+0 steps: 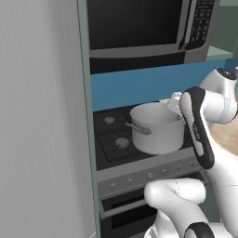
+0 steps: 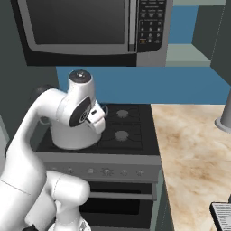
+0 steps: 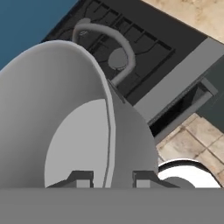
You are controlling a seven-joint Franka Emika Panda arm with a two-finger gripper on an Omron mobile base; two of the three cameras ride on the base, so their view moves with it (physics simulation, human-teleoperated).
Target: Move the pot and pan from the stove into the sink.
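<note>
The silver-grey pot [image 1: 157,129] stands upright over the front of the black stove [image 1: 111,139], with one loop handle [image 1: 139,128] pointing left. I cannot tell whether it rests on the grates. My gripper [image 1: 174,105] is at the pot's far right rim. In the hand view the gripper [image 3: 111,179] is open around that rim, one fingertip [image 3: 81,178] inside the pot [image 3: 52,109] and the other outside. From the right base view the pot [image 2: 72,137] sits at the stove's [image 2: 131,131] front left, partly behind my arm. The pan and the sink are out of view.
A microwave [image 1: 139,23] hangs low above the stove. A tall grey panel [image 1: 42,116] walls off the left side. Beige counter [image 2: 194,149] runs right of the stove, with a grey post [image 2: 225,117] at its far edge. The oven door [image 2: 117,198] is below.
</note>
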